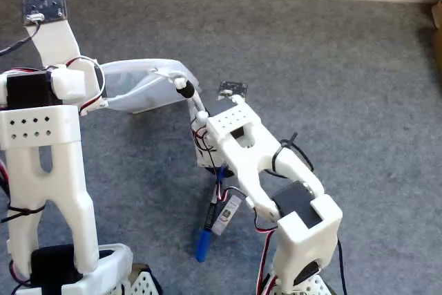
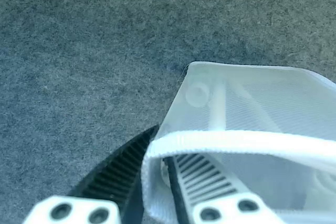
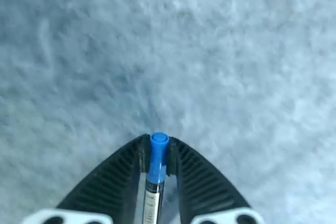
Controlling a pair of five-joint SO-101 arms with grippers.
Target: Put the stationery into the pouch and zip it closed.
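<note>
In the high view your pouch (image 1: 141,91) is held up above the grey mat (image 1: 331,67) at the left arm's tip, and the blue pen (image 1: 206,229) hangs under the right arm, near the pouch but outside it. At your left wrist, the left gripper (image 2: 164,156) is clamped on the pouch's white rim. At your right wrist, the right gripper (image 3: 159,141) pinches the pen. By my judgement, inserting and zipping are both left
</note>
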